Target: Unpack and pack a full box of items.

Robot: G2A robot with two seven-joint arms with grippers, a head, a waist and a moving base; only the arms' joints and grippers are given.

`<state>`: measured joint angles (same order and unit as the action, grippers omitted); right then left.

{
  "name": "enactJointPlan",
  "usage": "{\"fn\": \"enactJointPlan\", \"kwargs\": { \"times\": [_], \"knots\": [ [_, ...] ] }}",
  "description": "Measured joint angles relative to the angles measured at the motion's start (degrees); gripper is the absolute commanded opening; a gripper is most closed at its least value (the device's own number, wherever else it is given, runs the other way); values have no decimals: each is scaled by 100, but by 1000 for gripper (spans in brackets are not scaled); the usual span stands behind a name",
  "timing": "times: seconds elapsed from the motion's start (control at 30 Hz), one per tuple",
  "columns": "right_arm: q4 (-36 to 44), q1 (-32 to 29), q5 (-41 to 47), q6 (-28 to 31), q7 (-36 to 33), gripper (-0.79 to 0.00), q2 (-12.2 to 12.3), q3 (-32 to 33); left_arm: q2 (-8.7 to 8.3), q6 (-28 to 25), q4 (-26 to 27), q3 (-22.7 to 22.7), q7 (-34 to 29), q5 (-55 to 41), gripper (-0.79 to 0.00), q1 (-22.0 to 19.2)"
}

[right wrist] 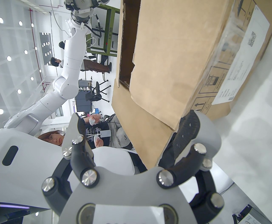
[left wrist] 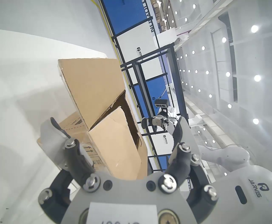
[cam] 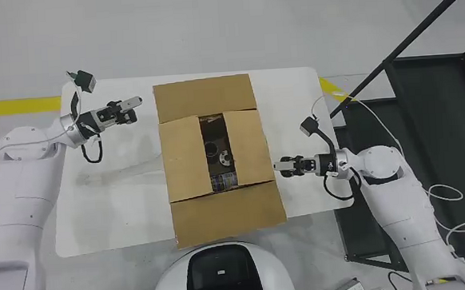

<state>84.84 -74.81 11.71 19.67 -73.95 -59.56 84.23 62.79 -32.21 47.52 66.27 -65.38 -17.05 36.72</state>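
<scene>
A brown cardboard box [cam: 206, 98] stands in the middle of the white table [cam: 108, 201] with its far and near flaps folded outward and its left and right flaps lying inward over the top. Dark items [cam: 219, 155] lie inside the opening. My left gripper [cam: 134, 104] hangs open over the table to the left of the box's far flap, apart from it; in the left wrist view this gripper [left wrist: 116, 122] faces the box [left wrist: 110, 135]. My right gripper [cam: 279, 167] sits at the outer edge of the right flap. In the right wrist view it [right wrist: 132, 114] is open, and the flap [right wrist: 170, 63] reaches in between its fingers.
A black metal rack [cam: 424, 133] stands off the table's right side, with a white cable [cam: 375, 120] trailing by it. A yellow floor line [cam: 14, 105] runs behind the table at the left. Bare tabletop lies left of the box.
</scene>
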Motion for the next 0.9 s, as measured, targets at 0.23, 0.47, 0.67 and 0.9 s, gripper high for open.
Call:
{"fn": "enactJointPlan", "kwargs": {
  "times": [0.23, 0.47, 0.67, 0.9],
  "knots": [
    [32, -122, 33, -190, 104, 0, 57, 182, 137, 37, -190, -197, 954, -3, 0, 60],
    [-655, -218, 233, -704, -7, 0, 163, 571, 547, -178, -1160, -850, 1460, -117, 0, -427],
    [-930, -315, 158, -857, 110, 0, 165, 370, 876, -353, -1915, -1201, 1683, -223, 0, -824],
    [-929, -330, -4, -940, -12, 0, 150, -44, 1196, -409, -2444, -1442, 1917, -262, 0, -1144]
  ]
}}
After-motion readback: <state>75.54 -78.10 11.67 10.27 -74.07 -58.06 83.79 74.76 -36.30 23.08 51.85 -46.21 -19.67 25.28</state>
